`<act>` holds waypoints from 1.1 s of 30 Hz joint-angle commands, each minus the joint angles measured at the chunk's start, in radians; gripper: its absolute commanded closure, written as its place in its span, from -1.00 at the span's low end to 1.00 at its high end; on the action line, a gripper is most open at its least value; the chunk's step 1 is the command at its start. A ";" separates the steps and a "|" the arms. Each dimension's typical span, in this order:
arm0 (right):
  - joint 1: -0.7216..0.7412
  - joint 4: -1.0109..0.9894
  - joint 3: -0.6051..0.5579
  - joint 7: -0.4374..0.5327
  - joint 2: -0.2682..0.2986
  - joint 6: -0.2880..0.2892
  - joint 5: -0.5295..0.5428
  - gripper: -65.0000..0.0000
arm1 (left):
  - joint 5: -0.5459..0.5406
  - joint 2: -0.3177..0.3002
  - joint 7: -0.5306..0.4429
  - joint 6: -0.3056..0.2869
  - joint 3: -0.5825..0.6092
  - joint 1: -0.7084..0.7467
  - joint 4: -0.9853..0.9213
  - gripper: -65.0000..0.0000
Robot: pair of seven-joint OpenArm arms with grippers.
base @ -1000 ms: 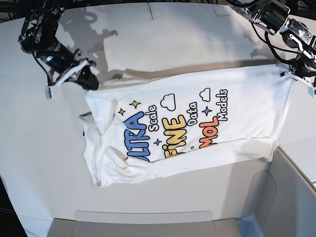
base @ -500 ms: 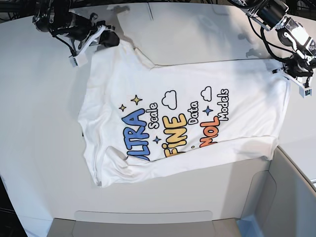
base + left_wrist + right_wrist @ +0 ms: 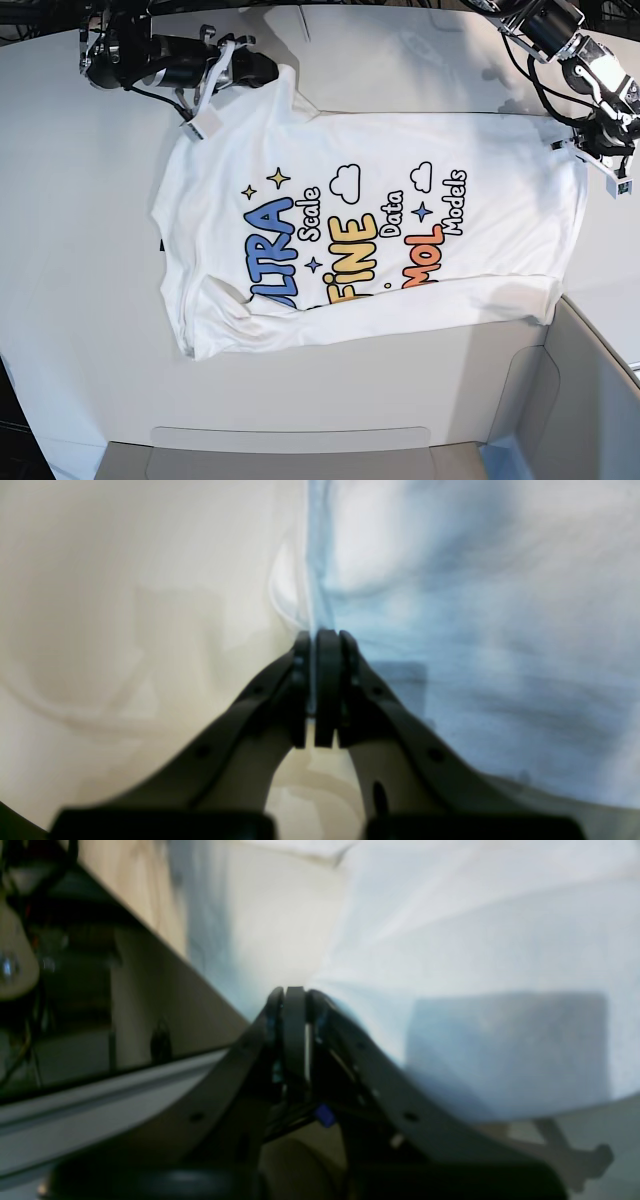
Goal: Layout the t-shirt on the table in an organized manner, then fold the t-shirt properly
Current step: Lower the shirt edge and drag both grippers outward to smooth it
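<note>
White cotton t-shirt (image 3: 400,215) with colourful lettering lies spread on the white table (image 3: 80,300); both grippers, left (image 3: 585,148) and right (image 3: 262,70), pinch its far-edge corners.

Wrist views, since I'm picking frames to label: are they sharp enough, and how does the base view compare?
Left wrist: soft, the t-shirt blurred with a bluish cast. Right wrist: equally soft, a boxy shadow on the cloth. Base: sharp, evenly lit, print readable, arm shadows on the table.

Right end effector (image 3: 294,1005) clamped on t-shirt (image 3: 475,970) edge; white cloth fills right side.
</note>
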 commanded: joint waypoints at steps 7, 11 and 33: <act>-0.015 0.014 -0.117 -0.004 0.081 -0.007 0.033 1.00 | -0.009 -0.021 -0.009 -0.001 0.000 0.019 0.017 0.49; -0.041 0.014 -0.121 -0.004 0.114 -0.007 0.033 1.00 | -0.009 -0.019 -0.013 -0.001 0.000 0.033 0.017 0.25; -0.042 0.020 -0.118 -0.004 0.162 -0.007 0.062 1.00 | -0.007 -0.018 -0.014 -0.001 -0.003 0.033 0.017 0.21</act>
